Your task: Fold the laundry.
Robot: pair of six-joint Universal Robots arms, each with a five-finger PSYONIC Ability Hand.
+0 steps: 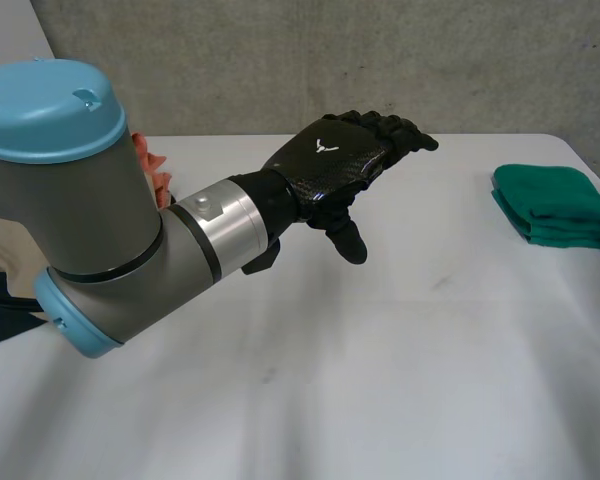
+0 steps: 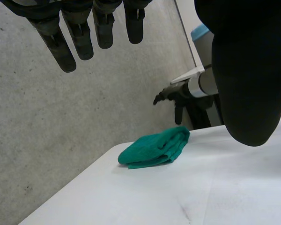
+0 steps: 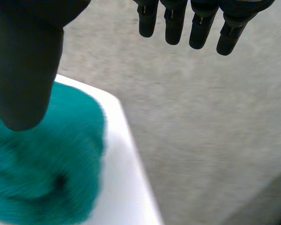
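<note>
The white table (image 1: 400, 380) lies under me, with a concrete wall (image 1: 330, 60) behind it. Nearest, my left hand (image 1: 330, 160) hangs over the tabletop, fingers relaxed and apart, holding nothing. Further out, the folded green cloth (image 1: 555, 205) sits at the table's right edge, and my right hand (image 3: 23, 56) is close by it, fingers straight and empty. I judge a careless brush there could push the cloth off the edge or undo its fold.

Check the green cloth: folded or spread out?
Folded. The green cloth sits as a compact bundle, stacked layers showing along its edge, near the table corner.
</note>
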